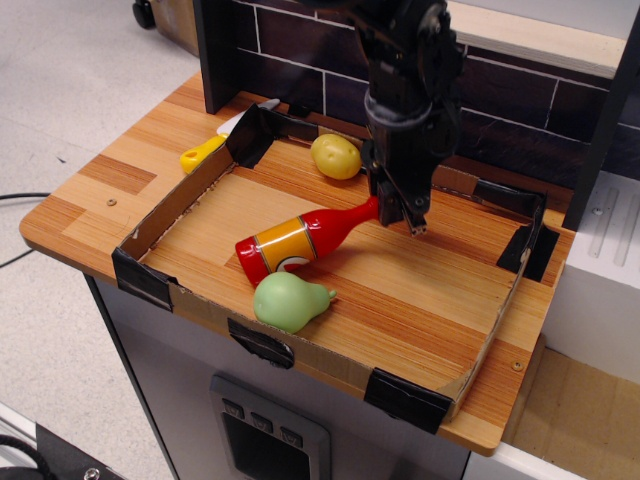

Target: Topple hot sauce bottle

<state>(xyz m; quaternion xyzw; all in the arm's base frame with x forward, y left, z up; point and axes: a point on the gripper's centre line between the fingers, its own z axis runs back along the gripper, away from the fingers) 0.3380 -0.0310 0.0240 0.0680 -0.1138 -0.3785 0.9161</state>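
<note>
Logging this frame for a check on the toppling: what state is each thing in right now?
hot sauce bottle: on its side in the tray, base by the pear, cap at the hand.
hand: low at the bottle's cap; open or shut, cannot tell.
green pear: lying near the tray's front wall.
yellow round fruit: resting near the tray's back wall.
cardboard tray: flat on the counter.

I see a wooden counter (90, 215) on a grey cabinet (190, 390), a dark brick-pattern backsplash (290, 45) behind, a grey floor (70, 90) left, and 1 black cable (15, 200) crossing it.
</note>
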